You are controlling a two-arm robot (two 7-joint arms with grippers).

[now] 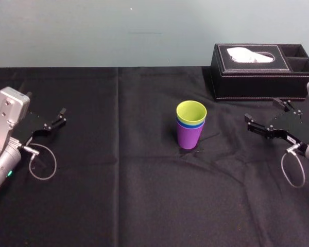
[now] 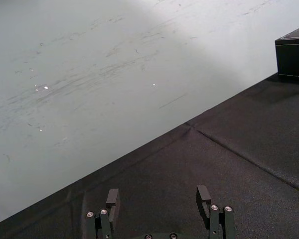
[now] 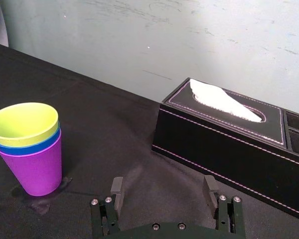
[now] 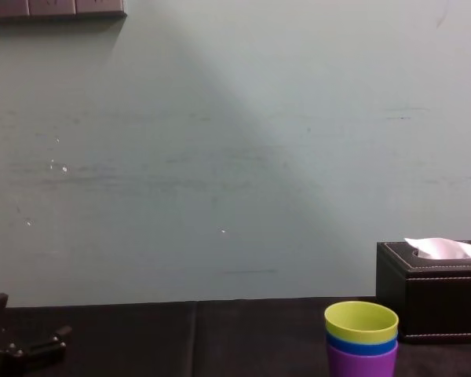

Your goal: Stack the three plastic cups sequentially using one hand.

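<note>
Black tablecloth (image 1: 118, 206) holds yellow-green cup (image 1: 191, 111) in blue cup (image 3: 25, 146) in purple cup (image 1: 189, 136); left gripper (image 2: 158, 191), right gripper (image 3: 163, 181) gape empty.

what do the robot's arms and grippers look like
Both arms have silver-grey wrist housings. The left gripper and right gripper are black, each with two slim angular fingers carrying small silver screws. A thin grey cable loops from each wrist.
</note>
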